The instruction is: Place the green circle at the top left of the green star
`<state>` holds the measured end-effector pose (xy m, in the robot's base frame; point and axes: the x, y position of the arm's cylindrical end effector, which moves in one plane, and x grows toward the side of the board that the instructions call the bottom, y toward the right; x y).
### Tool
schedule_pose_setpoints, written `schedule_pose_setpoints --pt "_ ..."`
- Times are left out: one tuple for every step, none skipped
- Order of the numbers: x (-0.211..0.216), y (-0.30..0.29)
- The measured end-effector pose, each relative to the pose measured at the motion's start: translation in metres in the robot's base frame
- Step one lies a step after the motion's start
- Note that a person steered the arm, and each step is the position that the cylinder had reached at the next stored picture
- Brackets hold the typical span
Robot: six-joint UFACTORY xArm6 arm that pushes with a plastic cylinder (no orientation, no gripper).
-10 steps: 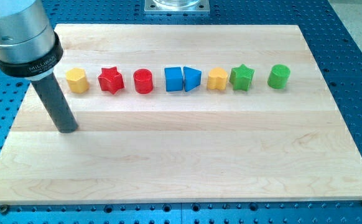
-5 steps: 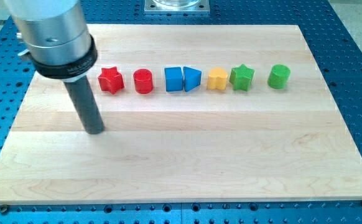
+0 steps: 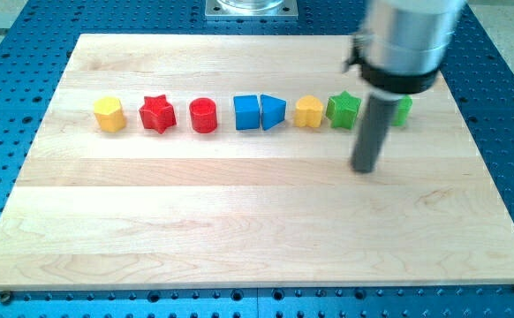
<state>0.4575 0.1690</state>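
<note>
Camera view: my tip had been swept from the wooden tabletop's left to below the green star block; the green circle block, half-hidden, was unmoved; no gripper existed.

My tip stands on open board just below the green star; the yellow block crowds the star's left, the green circle its right.

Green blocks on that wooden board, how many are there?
2. The green star sits near the right end of the row; the green circle lies further right, mostly hidden behind the rod, whose tip rests below both.
</note>
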Motion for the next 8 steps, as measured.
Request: schedule_pose_setpoints --pt "-0.033 0.040" --pt "-0.042 0.044" --pt "-0.077 0.054" --pt "-0.129 0.039" --pt "-0.133 0.051" --pt "-0.140 0.057" --pt "-0.140 0.057" --pt "-0.141 0.057"
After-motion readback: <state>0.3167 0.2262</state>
